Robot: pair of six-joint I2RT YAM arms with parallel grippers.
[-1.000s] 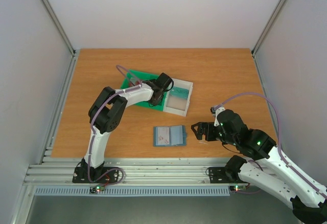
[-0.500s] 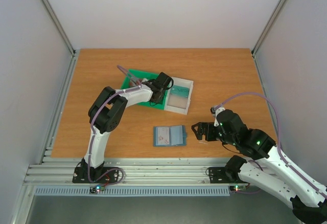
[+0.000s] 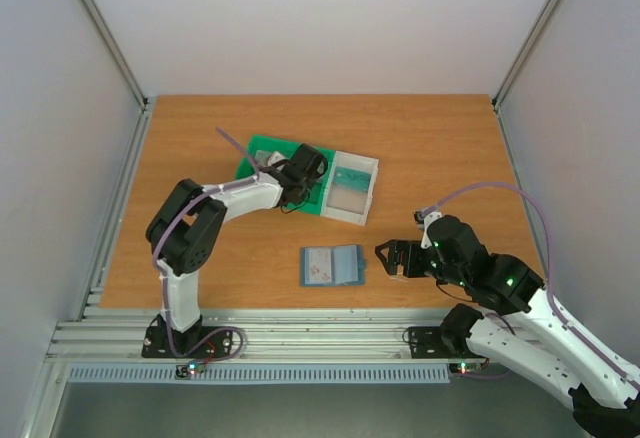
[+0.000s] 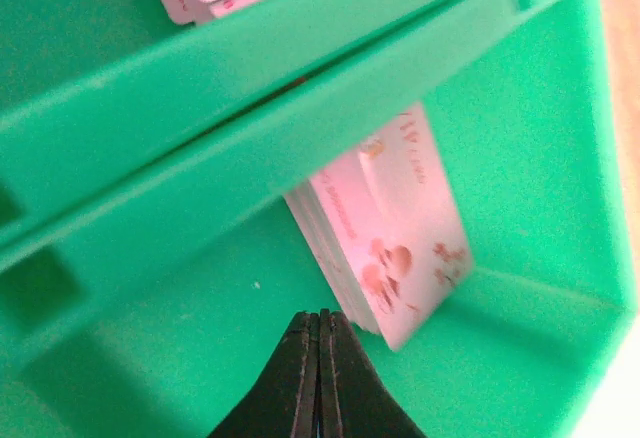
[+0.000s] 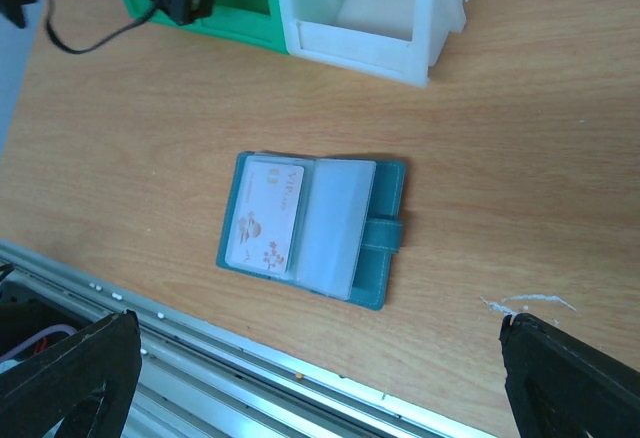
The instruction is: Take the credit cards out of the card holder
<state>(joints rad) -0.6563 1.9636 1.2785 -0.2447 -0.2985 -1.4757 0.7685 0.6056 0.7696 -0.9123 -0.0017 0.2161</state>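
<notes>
top external view: the card holder (image 3: 332,265) lies spread open and flat on the table (image 3: 440,148), out in front of the two arm bases. beyond the card holder, further from the bases, sits the bin tray (image 3: 362,163), green half (image 3: 262,148) to the left and white half (image 3: 350,193) to the right. the left gripper (image 3: 300,173) is over that green half, beyond the card holder and a little to its left. its wrist camera shows the jaws pressed together with nothing between them, the tips right at the edge of a small stack of pink-and-white credit cards (image 4: 395,248) lying on the green floor; touching or not, cannot tell. more pink cards peek out past the divider. the right gripper (image 3: 385,256) hovers just to the right of the card holder, apart from it, jaws spread wide and empty. from the right wrist, one white card with red marks (image 5: 265,228) sits tucked in a pocket of the card holder, a clear sleeve beside it.
</notes>
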